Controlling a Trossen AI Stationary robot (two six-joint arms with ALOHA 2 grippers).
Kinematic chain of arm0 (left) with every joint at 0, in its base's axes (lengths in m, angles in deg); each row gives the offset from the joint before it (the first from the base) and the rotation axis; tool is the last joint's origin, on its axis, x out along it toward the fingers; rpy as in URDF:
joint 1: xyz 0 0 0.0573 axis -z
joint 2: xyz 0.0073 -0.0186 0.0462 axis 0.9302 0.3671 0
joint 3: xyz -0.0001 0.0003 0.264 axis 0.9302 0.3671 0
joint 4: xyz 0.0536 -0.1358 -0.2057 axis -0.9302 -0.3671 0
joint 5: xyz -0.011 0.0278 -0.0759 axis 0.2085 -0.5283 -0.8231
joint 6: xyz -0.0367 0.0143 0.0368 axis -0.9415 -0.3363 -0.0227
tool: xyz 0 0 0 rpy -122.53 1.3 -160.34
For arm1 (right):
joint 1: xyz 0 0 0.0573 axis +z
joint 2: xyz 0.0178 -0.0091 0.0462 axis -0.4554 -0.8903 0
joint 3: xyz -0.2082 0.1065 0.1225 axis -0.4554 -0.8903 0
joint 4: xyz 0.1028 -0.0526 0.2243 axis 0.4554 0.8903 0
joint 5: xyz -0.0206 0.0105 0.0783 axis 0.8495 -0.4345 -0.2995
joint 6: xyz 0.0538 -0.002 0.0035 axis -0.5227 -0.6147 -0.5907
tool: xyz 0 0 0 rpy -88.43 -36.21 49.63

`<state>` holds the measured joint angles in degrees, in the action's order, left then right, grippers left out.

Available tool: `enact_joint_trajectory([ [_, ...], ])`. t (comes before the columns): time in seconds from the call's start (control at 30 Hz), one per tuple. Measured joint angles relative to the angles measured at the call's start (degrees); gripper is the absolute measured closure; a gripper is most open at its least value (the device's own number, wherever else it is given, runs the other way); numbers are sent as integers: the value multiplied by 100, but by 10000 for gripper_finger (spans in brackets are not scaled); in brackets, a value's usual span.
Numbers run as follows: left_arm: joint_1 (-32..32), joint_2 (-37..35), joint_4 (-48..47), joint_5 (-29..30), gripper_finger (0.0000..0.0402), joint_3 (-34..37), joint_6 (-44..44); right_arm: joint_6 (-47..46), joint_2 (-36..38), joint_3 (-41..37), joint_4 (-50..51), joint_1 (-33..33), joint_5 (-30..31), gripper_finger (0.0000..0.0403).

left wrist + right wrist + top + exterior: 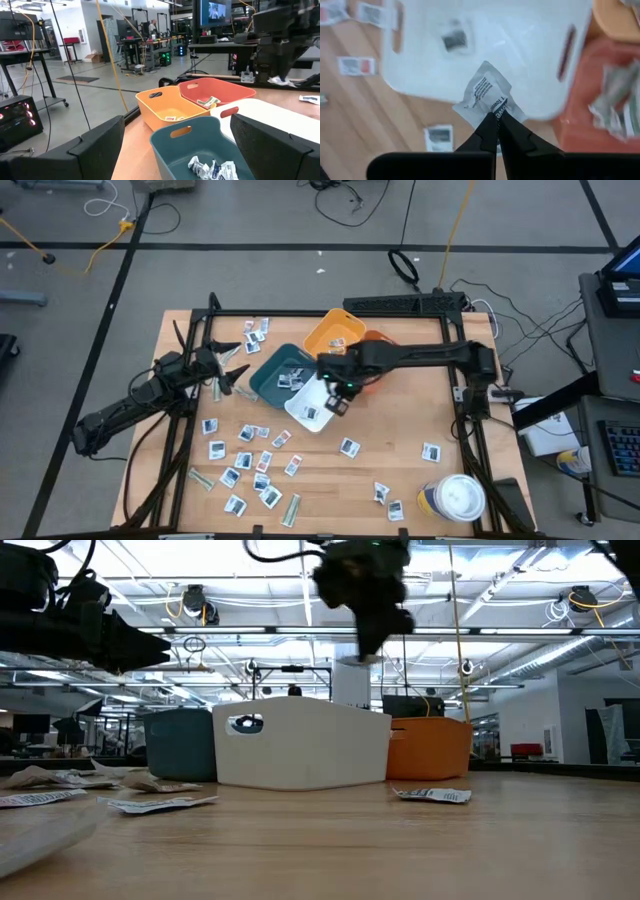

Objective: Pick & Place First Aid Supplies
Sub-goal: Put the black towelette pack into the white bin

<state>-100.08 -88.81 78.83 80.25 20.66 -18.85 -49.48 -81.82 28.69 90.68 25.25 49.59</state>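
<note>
Right jaws: the right gripper [496, 116] is pinched tight on one corner of a white packet [487, 95], above the white bin [312, 406].
Left jaws: the left gripper [232, 374] is spread wide and empty, near the teal bin [270, 372].
Packet handling: likely feather-light, limp and crinkly; an edge pinch suits it.
Remaining supplies: loose packets [245, 460] scattered across the bench [400, 450].

tabletop [400, 430]: pale wood, matt, fine grain | white bin [300, 745]: smooth plastic, slight sheen | orange bin [167, 107]: smooth matt plastic | packet [487, 97] in right end effector [496, 117]: crinkled white paper-like wrap, printed
</note>
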Motion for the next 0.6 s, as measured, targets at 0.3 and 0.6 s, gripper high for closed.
enact_joint_trajectory([
  [0.3, 0, -1, 2, 0, 34, 1, 0, 386, -1189, 1676, 486, -10, -97, 403],
  [0.6, 1, 0, 4, 0, 34, 1, 0, 482, -1823, 1673, 325, -8, 228, 403],
])
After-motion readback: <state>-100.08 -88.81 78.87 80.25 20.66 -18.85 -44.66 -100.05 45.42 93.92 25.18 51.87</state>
